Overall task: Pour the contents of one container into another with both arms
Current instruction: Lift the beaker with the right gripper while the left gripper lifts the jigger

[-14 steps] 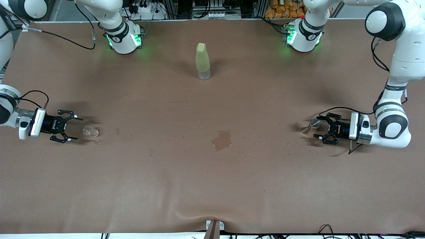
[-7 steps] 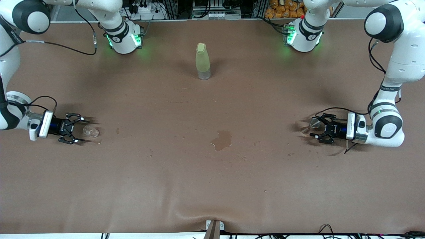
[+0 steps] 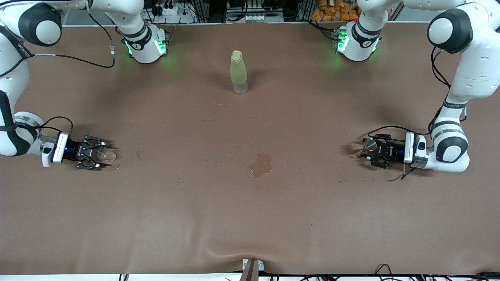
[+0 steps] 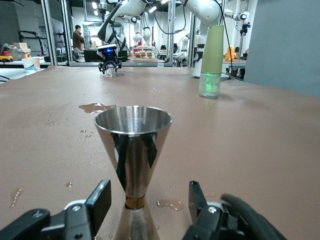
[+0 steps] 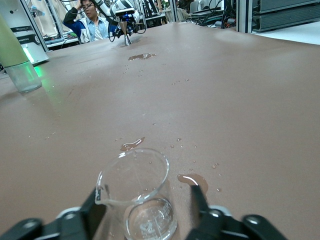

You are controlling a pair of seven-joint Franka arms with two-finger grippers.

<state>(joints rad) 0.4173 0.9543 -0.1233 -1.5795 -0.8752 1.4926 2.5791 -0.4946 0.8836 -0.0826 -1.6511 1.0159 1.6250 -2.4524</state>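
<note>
I count two robot arms, each with one gripper: the left gripper (image 3: 369, 152) and right gripper (image 3: 98, 155). I see one glass cup (image 3: 106, 155), one steel jigger (image 3: 367, 146), one yellow-green bottle (image 3: 238, 72) and one puddle (image 3: 261, 164).

Right gripper (image 3: 97, 155): low at the right arm's end, fingers around the glass cup (image 3: 105, 155)
Left gripper (image 3: 368, 153): low at the left arm's end, fingers around the steel jigger (image 3: 369, 145)
Table middle: yellow-green bottle (image 3: 238, 72) upright, wet patch (image 3: 260, 164) nearer the camera
</note>
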